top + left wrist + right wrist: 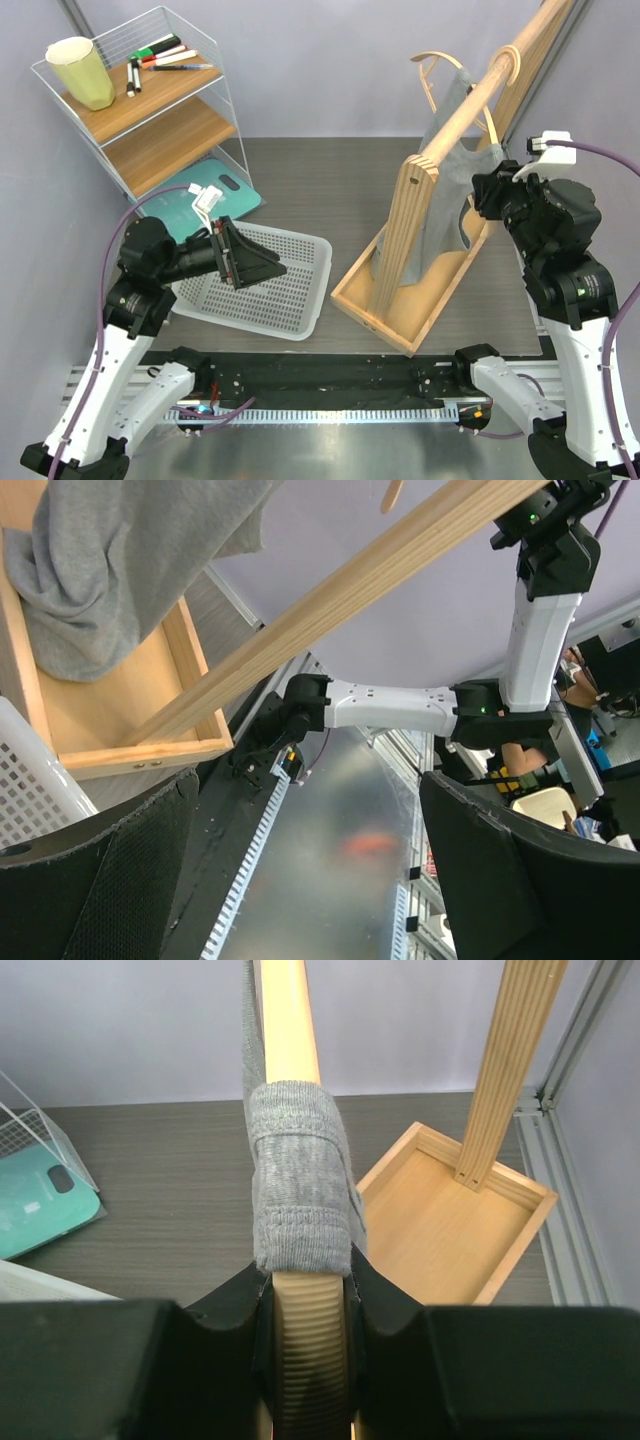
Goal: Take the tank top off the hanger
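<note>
The grey tank top [446, 216] hangs below the thick wooden rail [478, 96], on a thin pale-wood hanger [494, 128]. In the right wrist view one knit strap [298, 1180] wraps over the hanger's arm [310, 1345]. My right gripper [310, 1295] is shut on the ribbed end of that arm, just behind the strap's edge. In the top view this gripper [487, 196] sits at the right side of the garment. My left gripper [262, 262] stands open above the white basket and holds nothing. Its wrist view shows the top's hem [120, 560] bunched in the wooden tray.
The rail stands on a post in a wooden tray [398, 300]. A white perforated basket [295, 295] lies left of it, with a teal cutting board behind. A wire shelf rack [150, 110] with pens and a cup stands far left. The hanger's other arm is left of the rail.
</note>
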Robot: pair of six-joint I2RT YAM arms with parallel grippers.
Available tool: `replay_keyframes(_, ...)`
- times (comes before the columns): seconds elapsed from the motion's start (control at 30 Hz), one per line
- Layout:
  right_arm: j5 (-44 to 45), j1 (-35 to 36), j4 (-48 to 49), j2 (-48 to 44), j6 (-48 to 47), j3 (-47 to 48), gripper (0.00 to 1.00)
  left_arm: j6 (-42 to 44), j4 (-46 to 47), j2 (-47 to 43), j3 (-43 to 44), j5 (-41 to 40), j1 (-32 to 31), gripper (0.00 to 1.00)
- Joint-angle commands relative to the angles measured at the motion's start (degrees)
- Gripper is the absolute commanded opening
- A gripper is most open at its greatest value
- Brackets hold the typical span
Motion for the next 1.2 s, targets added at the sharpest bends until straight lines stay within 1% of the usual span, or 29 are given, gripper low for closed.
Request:
replay_keyframes(0.0,-2.0,-0.4,6.7,0.7,3.2,4.9,0.01,2.3,0.6,-1.1,2.8,1.1,0.2,0.90)
replay_keyframes(0.2,-6.9,-0.4,7.2,4.7,4.1,9.3,0.01,2.6,-0.7,-1.7,3.0,1.1,0.2,0.88)
replay_keyframes(0.27,-7.1,-0.4,7.5,6.9,4.5,11.2,0.01,2.9,-1.4,-1.9,3.5,1.2,0.2,0.87)
replay_keyframes(0.3,-9.9,-0.4,7.5,7.6,4.7,11.8,0.01,3.4,-1.6,-1.9,3.7,1.0,0.3,0.87)
replay_keyframes(0.33,-10.5,-0.4,7.5,8.9,4.7,12.8,0.01,3.6,-2.4,-2.0,4.1,0.9,0.2,0.87)
replay_keyframes(0.47,-12.8,-0.4,7.8,10.7,5.4,12.9,0.01,4.5,-3.8,-1.9,4.9,0.4,0.3,0.86)
replay_keyframes(0.53,-14.1,-0.4,8.0,10.3,6.0,12.1,0.01,4.8,-4.1,-1.8,5.1,0.0,0.2,0.86)
replay_keyframes(0.63,-14.8,-0.4,9.6,8.3,7.4,6.7,0.01,4.5,-3.8,-1.2,5.7,-0.2,0.2,0.86)
replay_keyframes(0.7,-15.6,-0.4,10.0,6.4,8.3,4.7,0.01,4.8,-4.4,0.2,7.2,-2.1,0.2,0.82)
replay_keyframes(0.73,-17.0,-0.4,10.1,6.2,9.1,3.0,0.01,5.6,-7.0,1.0,8.1,-5.3,0.2,0.82)
replay_keyframes(0.87,-20.8,-0.4,11.0,4.3,11.5,-2.1,0.01,4.7,-6.7,7.0,12.0,-5.3,-0.2,0.81)
replay_keyframes(0.93,-22.3,-0.4,12.6,3.4,12.9,-5.7,0.01,4.7,-5.6,10.5,13.6,-8.2,-2.4,0.80)
replay_keyframes(1.0,-24.7,-0.4,14.2,2.1,13.6,-7.9,0.01,4.9,-6.0,15.1,16.0,-11.7,-5.2,0.78)
replay_keyframes(1.03,-25.7,-0.4,14.6,2.0,13.9,-9.6,0.01,5.9,-6.2,16.7,16.9,-14.2,-8.9,0.75)
replay_keyframes(1.1,-28.1,-0.4,15.0,1.3,14.5,-11.6,0.01,7.3,-8.1,20.2,20.4,-18.2,-12.2,0.74)
replay_keyframes(1.13,-28.8,-0.4,15.0,1.1,14.7,-12.1,0.01,7.4,-8.1,20.8,21.1,-22.4,-14.2,0.74)
replay_keyframes(1.17,-30.5,-0.4,15.2,0.8,15.1,-12.8,0.01,7.3,-7.3,21.3,22.3,-24.1,-15.0,0.73)
